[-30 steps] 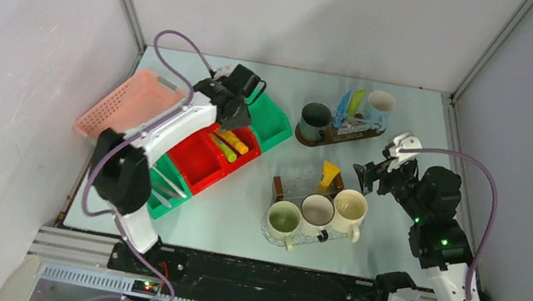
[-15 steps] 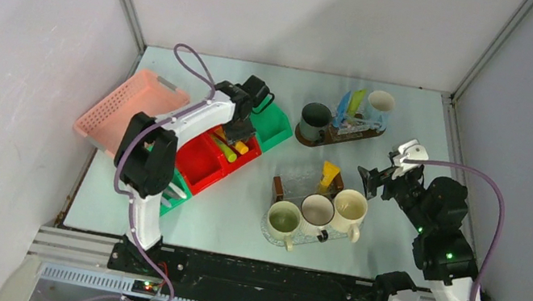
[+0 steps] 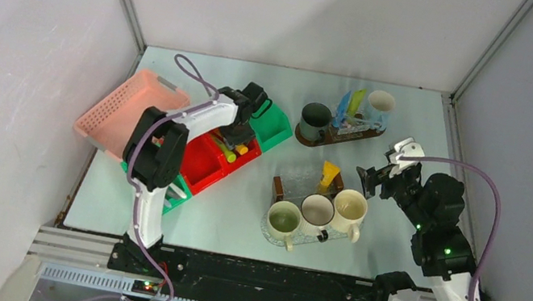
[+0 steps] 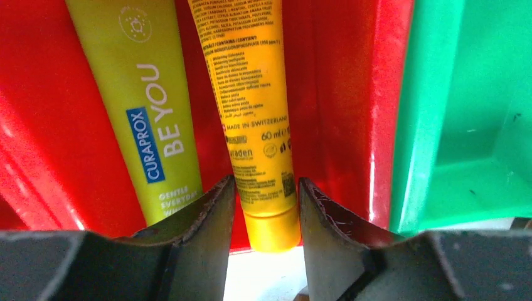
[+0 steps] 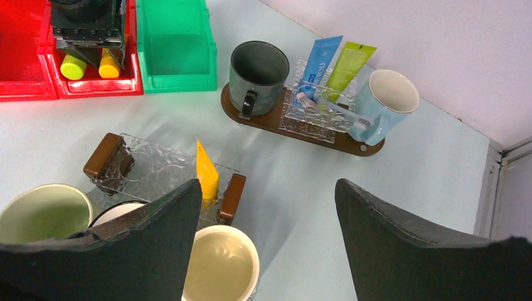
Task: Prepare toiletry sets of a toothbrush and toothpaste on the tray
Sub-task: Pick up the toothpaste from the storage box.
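My left gripper (image 4: 266,182) is low in the red bin (image 4: 339,94), open, with a finger on each side of the cap end of an orange-yellow toothpaste tube (image 4: 257,125). That tube lies flat beside a yellow-green tube (image 4: 147,106). My right gripper (image 5: 268,183) hangs wide open and empty above the table, right of the near glass tray (image 5: 150,166). On that tray are three mugs, the pale green one (image 5: 219,263) nearest, and a standing yellow tube (image 5: 206,172). The far tray (image 5: 295,122) holds a dark mug (image 5: 258,69), a pale blue mug (image 5: 389,100), blue and green tubes, and a toothbrush (image 5: 326,103).
A green bin (image 3: 272,123) sits just right of the red bin. Another green bin with pale toothbrushes (image 3: 167,187) lies at the near left, partly under the left arm. A pink basket (image 3: 127,107) stands at the far left. Walls close in the table on three sides.
The left gripper has dropped into the red bin onto the tubes. The right gripper has shifted only slightly.
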Robot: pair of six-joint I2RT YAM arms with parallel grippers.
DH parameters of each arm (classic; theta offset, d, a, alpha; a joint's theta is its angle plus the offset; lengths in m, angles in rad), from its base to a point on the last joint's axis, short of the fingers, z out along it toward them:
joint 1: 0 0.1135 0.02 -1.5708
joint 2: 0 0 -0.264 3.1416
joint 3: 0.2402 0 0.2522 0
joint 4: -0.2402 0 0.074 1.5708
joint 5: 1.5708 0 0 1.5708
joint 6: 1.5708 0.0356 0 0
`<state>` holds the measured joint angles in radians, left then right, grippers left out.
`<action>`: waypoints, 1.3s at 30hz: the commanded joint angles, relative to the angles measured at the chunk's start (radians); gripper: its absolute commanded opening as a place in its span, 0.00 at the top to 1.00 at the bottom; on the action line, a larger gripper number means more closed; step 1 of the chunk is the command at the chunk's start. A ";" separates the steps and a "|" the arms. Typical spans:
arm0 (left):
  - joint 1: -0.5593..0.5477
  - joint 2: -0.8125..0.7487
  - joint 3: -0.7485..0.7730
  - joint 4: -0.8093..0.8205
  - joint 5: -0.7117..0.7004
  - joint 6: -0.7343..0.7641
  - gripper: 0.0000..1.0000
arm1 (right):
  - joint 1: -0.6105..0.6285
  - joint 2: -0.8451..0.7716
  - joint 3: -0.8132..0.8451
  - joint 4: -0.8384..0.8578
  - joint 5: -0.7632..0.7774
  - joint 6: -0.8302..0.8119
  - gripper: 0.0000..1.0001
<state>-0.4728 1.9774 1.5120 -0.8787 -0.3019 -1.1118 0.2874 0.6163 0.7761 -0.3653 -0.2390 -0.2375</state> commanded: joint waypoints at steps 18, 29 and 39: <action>0.028 -0.168 -0.047 0.050 0.047 -0.073 0.95 | 0.011 -0.005 0.014 0.053 0.000 0.010 0.20; 0.018 -0.380 -0.134 0.107 0.020 -0.040 1.00 | 0.012 0.027 0.081 0.075 -0.057 0.070 0.20; -0.063 -0.651 -0.259 0.292 -0.115 0.240 1.00 | 0.028 0.110 0.194 0.092 -0.126 0.194 0.22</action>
<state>-0.5049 1.4662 1.2984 -0.7303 -0.3294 -1.0283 0.2996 0.7017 0.8986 -0.3199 -0.3294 -0.1158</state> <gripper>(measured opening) 0.356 0.792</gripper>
